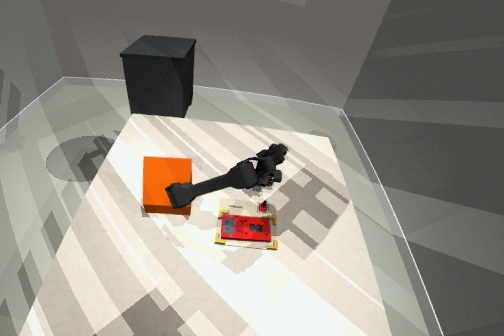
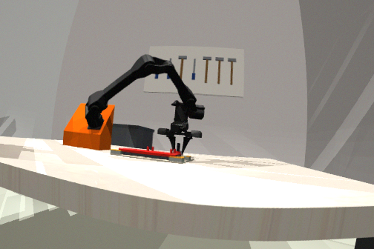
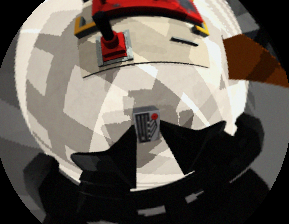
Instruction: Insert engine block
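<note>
The engine block [image 3: 147, 126] is a small grey block with dark slots and a red dot. It is upright between my fingertips in the wrist view. My gripper [image 2: 178, 153] [image 3: 146, 125] points down beside the car body and is shut on the engine block, one finger against each side. The red car body [image 1: 266, 231] [image 2: 136, 151] [image 3: 155, 7] lies flat in its holder with yellow corners. Its dark opening [image 1: 255, 228] shows in the top view. The block is outside the car body. The rib cannot be made out.
A red piece with an upright black lever [image 1: 263, 207] [image 3: 114, 47] stands on the pale plate between the block and the car body. A thin dark slot [image 3: 184, 41] is beside it. The orange box [image 1: 167, 182] [image 2: 81, 138] stands by the arm's base.
</note>
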`<state>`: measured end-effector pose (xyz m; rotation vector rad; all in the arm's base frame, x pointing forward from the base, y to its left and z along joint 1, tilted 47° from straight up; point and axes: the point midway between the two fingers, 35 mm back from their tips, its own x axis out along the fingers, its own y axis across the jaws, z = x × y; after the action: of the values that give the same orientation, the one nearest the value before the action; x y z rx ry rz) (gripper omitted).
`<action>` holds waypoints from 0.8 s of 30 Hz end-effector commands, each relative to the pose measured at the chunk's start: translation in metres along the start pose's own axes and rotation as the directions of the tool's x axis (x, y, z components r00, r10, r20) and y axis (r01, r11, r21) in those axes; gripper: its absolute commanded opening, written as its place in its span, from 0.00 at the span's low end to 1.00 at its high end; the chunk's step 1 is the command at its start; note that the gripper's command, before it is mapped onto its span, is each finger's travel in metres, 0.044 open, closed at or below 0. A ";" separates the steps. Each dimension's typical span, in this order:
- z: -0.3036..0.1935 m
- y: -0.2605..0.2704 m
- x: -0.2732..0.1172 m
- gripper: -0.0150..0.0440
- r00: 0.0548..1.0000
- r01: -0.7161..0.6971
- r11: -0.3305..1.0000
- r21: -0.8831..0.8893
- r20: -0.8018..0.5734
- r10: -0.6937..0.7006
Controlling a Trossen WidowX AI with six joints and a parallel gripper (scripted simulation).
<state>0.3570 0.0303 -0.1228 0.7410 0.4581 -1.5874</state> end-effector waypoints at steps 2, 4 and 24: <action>0.000 0.000 0.001 0.43 1.000 -0.001 1.000 -0.004 0.002 0.001; 0.000 0.000 0.000 0.34 1.000 -0.001 1.000 -0.004 0.002 0.001; -0.002 0.006 -0.059 0.25 1.000 -0.001 1.000 -0.006 -0.005 0.001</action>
<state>0.3631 0.0661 -0.0904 0.7310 0.4670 -1.5822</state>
